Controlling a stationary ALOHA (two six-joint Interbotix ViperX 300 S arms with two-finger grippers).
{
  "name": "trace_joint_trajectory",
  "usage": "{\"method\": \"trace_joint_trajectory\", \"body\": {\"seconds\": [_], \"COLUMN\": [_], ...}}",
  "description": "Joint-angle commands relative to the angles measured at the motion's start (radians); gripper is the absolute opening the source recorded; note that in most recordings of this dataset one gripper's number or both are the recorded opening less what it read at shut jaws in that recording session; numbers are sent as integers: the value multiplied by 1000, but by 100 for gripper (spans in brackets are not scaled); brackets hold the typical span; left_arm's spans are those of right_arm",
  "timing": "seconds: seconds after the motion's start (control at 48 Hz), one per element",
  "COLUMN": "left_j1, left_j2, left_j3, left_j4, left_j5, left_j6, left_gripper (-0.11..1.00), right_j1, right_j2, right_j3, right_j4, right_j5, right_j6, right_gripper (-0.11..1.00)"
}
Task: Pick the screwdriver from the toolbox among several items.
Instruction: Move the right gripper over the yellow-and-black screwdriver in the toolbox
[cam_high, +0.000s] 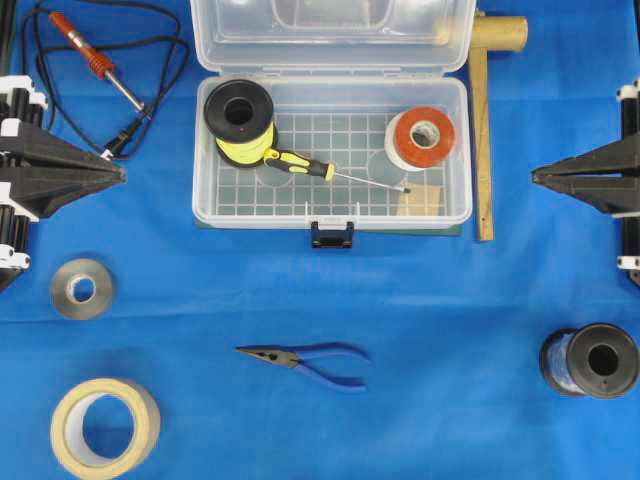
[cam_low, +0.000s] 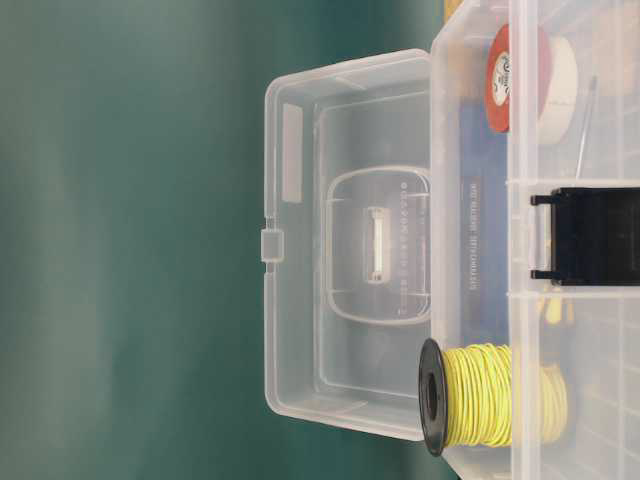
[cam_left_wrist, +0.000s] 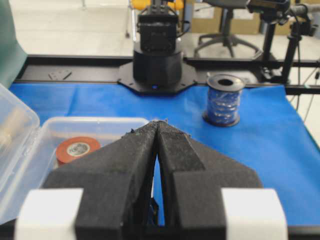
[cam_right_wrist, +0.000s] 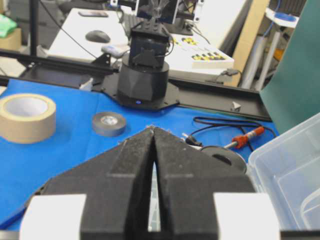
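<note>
Screwdriver (cam_high: 300, 164) flat on grid floor of toolbox (cam_high: 205, 200), yellow-and-black handle touching wire spool (cam_high: 240, 120), shaft tip near tan block (cam_high: 420, 200), just below orange-red tape roll (cam_high: 421, 138). Lid swung fully back, so open access from above.

Left gripper (cam_high: 122, 174) and right gripper (cam_high: 535, 177) parked at table edges, well apart from box; jaws pressed together, empty, per both wrist views.

Table-level view: only sliver of shaft; handle barely made out behind latch (cam_low: 590, 235). Soldering iron (cam_high: 95, 58) cord cut off at frame edge.
</note>
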Motion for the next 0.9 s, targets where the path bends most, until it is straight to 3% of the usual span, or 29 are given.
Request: {"method": "trace_joint_trajectory", "body": {"seconds": [0.0, 0.146, 0.333, 0.625, 0.75, 0.875], "left_j1": [-9, -9, -8, -6, -6, -6], "left_j2": [6, 8, 11, 12, 11, 11], "left_j3": [-18, -20, -20, -20, -21, -20], "left_j4": [-28, -28, -29, -32, -34, -34], "left_j5": [-6, -9, -15, -17, -25, -31], "left_j6": [5, 3, 2, -2, -5, -9], "left_gripper": [0, 0, 0, 0, 0, 0], "right_j1": [0, -2, -32, -118, -149, -158], "right_j2": [14, 84, 252, 577, 733, 853], "right_j3": [-20, -97, -267, -554, -693, -822], "right_j4": [0, 2, 8, 9, 8, -8], "right_j5": [-6, 104, 245, 471, 627, 788], "right_j6": [0, 9, 38, 209, 319, 377], "right_gripper": [0, 0, 0, 1, 20, 53]}}
